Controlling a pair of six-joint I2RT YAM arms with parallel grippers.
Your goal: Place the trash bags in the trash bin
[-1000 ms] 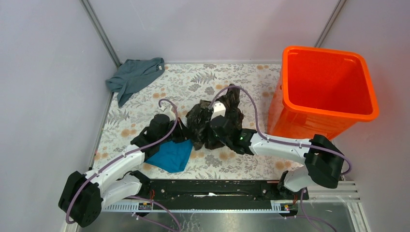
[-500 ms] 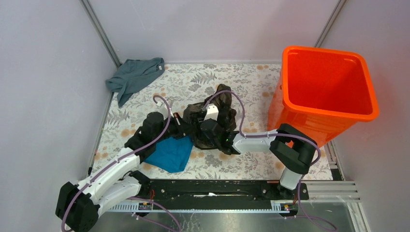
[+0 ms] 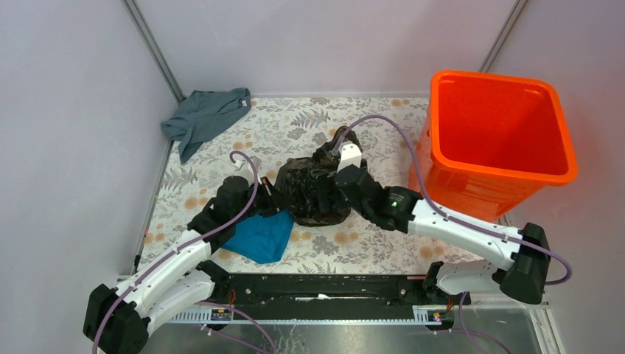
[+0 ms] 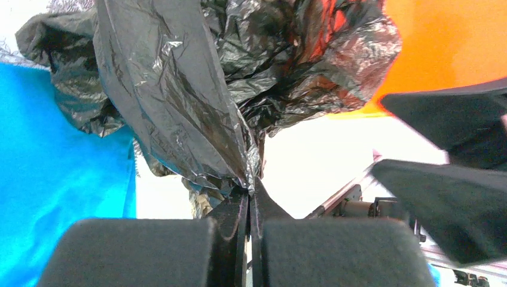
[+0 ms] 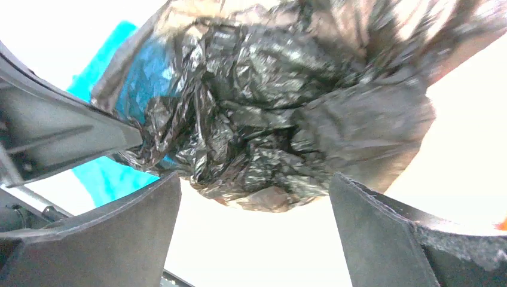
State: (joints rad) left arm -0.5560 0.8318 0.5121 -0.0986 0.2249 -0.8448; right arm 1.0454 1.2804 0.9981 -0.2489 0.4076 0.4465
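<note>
- trash bags (image 3: 313, 195): thin black film, glossy and crinkled, bunched in a lumpy heap mid-table on the floral cloth (image 3: 295, 129); left of the bin, not in it.
- trash bin (image 3: 453, 184): bright orange smooth plastic, square w/ rimmed top, upright at far right.
- L gripper (image 4: 248, 197): jaws clenched, pinching a fold of bag film.
- R gripper (image 5: 254, 194): jaws spread wide, heap btwn them, nothing gripped.
- blue cloth (image 3: 259, 234): soft, flat, just beside the bags.
- grey cloth (image 3: 206, 114): crumpled, far-left corner.

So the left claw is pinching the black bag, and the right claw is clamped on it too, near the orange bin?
Not quite. The right gripper is open, its fingers wide apart and not clamped on the black trash bag, as the right wrist view shows. The left gripper does pinch the bag, well left of the orange trash bin.
</note>
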